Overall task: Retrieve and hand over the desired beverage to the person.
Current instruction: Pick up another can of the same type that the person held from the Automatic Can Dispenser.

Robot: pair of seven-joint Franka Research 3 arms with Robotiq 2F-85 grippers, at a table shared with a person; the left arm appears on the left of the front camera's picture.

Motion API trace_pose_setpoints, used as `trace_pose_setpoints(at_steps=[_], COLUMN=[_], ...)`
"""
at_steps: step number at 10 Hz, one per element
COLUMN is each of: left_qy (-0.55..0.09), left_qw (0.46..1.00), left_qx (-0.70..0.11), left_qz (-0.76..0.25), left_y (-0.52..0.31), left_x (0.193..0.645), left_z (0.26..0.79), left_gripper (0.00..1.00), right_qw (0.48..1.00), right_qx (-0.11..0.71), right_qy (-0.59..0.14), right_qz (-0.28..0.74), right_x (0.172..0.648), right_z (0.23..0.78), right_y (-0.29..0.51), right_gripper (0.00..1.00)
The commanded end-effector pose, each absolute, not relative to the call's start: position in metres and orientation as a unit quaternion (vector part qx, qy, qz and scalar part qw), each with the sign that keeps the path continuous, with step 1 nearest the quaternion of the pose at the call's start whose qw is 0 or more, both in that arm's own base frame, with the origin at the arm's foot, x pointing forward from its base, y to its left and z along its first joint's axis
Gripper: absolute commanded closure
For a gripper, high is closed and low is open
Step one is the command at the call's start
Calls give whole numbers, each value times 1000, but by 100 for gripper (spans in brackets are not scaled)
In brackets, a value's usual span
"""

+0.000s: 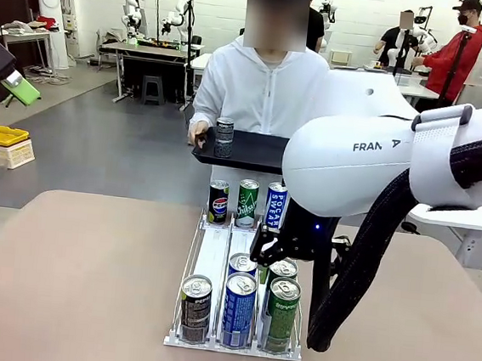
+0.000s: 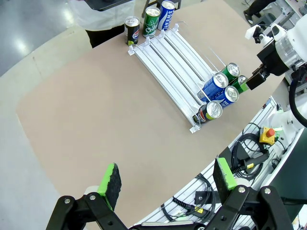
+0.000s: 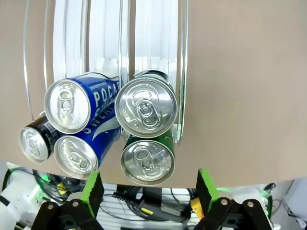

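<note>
Tan table point(image 1: 69, 283) in an open workshop, with a white three-lane rack point(image 1: 214, 246) at lower centre and the person point(image 1: 267, 89) beyond it holding a black tray point(image 1: 256, 152). The right gripper point(image 3: 148, 187), fingers apart, hangs over the rack's near end, where an upright green can point(image 3: 147, 160) sits lid-on just below its fingertips; the left gripper point(image 2: 167, 176), also spread, is well apart. The left wrist view adds the far trio of cans point(image 2: 151, 21) at the top.

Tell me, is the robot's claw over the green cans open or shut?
Open. In the right wrist view the right gripper has its two green-padded fingers wide apart, gripping nothing, above the green cans.
</note>
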State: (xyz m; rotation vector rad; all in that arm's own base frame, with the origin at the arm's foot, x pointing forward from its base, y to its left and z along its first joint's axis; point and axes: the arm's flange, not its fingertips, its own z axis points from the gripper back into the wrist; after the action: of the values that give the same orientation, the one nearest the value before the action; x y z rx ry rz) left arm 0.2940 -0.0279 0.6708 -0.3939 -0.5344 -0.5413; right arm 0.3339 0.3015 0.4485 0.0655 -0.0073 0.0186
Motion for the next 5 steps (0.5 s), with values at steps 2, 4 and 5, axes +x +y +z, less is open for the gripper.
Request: trace_pose_setpoints(at_steps=[2, 4, 5], left_qy=[-264, -264, -264], left_qw=[908, 908, 908], left_qx=[-196, -196, -196], left_qz=[-260, -260, -260], left_y=[-30, -30, -30], left_x=[294, 294, 294], left_z=[671, 671, 671], left_gripper=[0, 0, 0], right_qw=[1000, 999, 999], right_qx=[24, 21, 23], right_qy=[15, 24, 28], right_qz=[-5, -8, -7], right_x=[335, 335, 336], right_z=[435, 430, 427], right_y=[304, 303, 303], right_gripper=[0, 0, 0])
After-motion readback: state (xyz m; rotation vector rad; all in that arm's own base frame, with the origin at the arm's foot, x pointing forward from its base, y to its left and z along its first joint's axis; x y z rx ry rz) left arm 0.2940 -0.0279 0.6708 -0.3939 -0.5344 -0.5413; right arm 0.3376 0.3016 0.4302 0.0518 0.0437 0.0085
